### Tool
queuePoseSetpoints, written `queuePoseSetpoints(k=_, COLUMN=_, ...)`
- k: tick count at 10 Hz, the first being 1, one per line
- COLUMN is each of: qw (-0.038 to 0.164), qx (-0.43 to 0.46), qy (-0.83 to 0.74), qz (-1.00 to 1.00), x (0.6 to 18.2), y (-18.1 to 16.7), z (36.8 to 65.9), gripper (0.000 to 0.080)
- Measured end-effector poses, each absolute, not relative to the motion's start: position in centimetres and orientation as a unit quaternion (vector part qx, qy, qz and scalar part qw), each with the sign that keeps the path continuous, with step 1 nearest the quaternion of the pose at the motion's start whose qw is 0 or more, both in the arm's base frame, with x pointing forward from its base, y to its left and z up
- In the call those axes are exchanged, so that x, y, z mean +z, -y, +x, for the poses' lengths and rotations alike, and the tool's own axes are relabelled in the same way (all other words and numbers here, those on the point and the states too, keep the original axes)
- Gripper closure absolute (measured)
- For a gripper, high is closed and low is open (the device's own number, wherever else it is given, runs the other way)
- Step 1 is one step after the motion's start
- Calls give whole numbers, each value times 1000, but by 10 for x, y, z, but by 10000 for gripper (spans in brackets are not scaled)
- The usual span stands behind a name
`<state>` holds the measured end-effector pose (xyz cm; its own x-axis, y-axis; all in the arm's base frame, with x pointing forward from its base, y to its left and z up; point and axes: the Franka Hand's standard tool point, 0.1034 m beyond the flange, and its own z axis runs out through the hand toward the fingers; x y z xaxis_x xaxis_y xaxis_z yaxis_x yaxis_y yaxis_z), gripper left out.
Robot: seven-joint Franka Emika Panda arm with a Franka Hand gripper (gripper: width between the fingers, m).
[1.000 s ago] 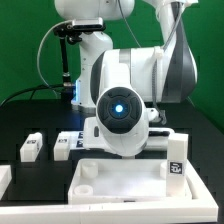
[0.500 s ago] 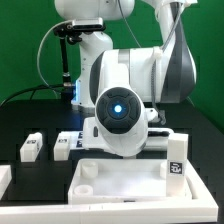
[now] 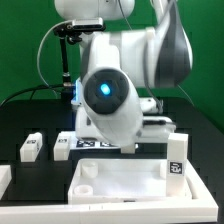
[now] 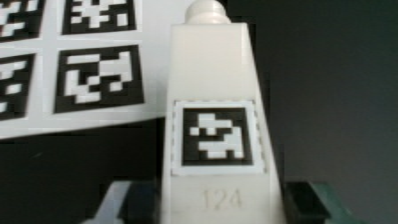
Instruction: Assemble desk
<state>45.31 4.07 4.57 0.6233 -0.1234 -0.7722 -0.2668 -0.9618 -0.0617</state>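
The claw (image 4: 217, 203) is clenched on a leg post (image 4: 217, 90). In the wrist view its two dark fingers (image 4: 125, 198) stand one at each side of the post's near end, against its side faces.

**Appearance of the held part**
- The leg post is a white plastic bar of square section with smooth faces.
- One black-and-white tag (image 4: 217, 132) sits on the face turned to the wrist camera, near the gripped end. Faint embossed digits lie below it; they are too soft to read with certainty.
- The far end tapers slightly and ends in a small rounded peg (image 4: 208, 12).

**Orientation**
- The long axis runs straight out from between the fingers, with the peg end farthest from the claw.
- The tagged face points toward the wrist camera.
- Whether the post rests on the table (image 4: 338, 80) or hangs above it cannot be told.

**Location**
- The post lies over the black table, just beside the marker board (image 4: 71, 60).
- In the exterior view the robot arm (image 3: 125, 85) hides the claw and most of the post.
- In front of the arm lies the desk top panel (image 3: 120, 182). A second leg post (image 3: 177, 160) stands upright at its edge on the exterior view's right.
- Two more leg posts (image 3: 30, 148) (image 3: 62, 146) lie on the table at the exterior view's left.
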Motion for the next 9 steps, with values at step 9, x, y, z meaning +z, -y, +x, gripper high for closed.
queuePoseSetpoints(k=9, qw=88, qx=158, qy=-185, qz=-966, x=133, y=-8, z=543, gripper=511)
